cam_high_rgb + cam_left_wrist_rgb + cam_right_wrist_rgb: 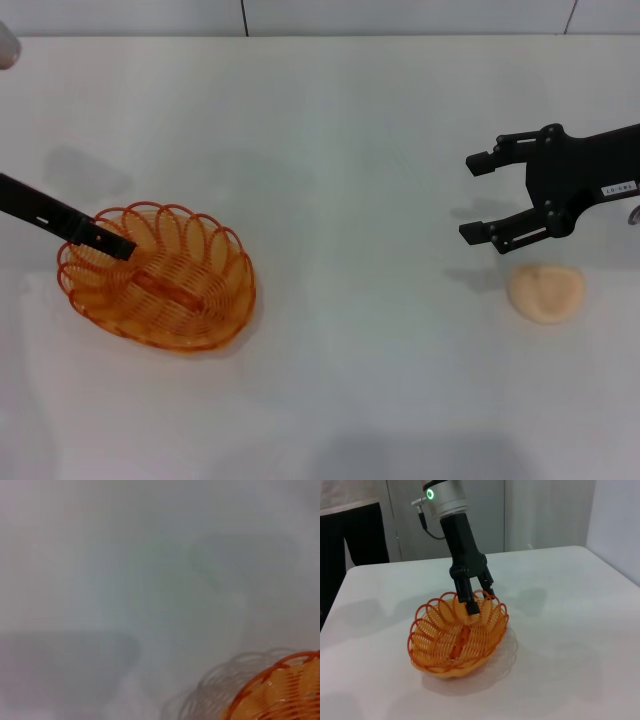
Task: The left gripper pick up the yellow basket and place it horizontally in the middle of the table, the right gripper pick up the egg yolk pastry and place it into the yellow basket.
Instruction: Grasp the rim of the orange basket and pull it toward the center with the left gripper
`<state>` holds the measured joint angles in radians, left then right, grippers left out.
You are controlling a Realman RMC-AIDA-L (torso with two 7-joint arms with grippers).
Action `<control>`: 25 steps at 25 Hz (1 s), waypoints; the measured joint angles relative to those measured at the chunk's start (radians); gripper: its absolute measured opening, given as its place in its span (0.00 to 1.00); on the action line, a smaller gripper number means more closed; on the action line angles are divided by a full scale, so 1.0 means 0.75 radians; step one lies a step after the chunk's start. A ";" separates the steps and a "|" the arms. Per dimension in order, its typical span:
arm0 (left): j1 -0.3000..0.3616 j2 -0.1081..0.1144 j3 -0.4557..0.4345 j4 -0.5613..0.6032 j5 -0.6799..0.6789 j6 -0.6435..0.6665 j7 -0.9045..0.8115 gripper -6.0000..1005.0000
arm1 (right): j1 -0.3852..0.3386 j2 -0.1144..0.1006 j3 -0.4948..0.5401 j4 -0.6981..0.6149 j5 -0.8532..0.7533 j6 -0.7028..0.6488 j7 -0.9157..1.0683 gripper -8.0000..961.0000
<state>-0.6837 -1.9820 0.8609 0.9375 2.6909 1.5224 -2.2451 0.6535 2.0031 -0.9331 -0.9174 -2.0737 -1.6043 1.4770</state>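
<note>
The yellow basket sits on the white table at the left. It also shows in the right wrist view and at a corner of the left wrist view. My left gripper straddles the basket's rim with one finger inside and one outside, open around the wire. In the head view it is a black bar at the rim. The egg yolk pastry lies at the right. My right gripper is open and empty, just behind and left of the pastry.
The table's far edge meets a pale wall at the back. A person in black trousers stands beyond the table in the right wrist view. White tabletop stretches between the basket and the pastry.
</note>
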 joint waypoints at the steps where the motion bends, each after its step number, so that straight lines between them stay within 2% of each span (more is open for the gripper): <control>1: 0.000 0.000 0.004 0.000 0.000 -0.004 0.001 0.86 | 0.000 0.000 0.000 0.000 0.000 0.000 0.000 0.91; 6: -0.001 0.000 0.038 -0.007 0.000 -0.009 0.004 0.83 | 0.002 0.000 0.000 0.000 0.001 0.014 0.000 0.91; 16: -0.001 -0.002 0.051 -0.008 -0.001 -0.014 0.001 0.63 | 0.013 0.000 -0.001 0.000 0.001 0.049 0.001 0.91; 19: 0.001 -0.002 0.049 -0.008 -0.003 -0.015 0.002 0.41 | 0.016 0.000 -0.001 0.000 0.000 0.049 0.003 0.91; 25: 0.012 -0.002 0.044 -0.008 -0.009 -0.016 0.003 0.18 | 0.017 0.000 -0.011 0.000 0.000 0.049 0.004 0.91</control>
<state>-0.6748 -1.9834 0.8942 0.9312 2.6840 1.5106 -2.2431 0.6659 2.0032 -0.9410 -0.9173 -2.0738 -1.5674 1.4802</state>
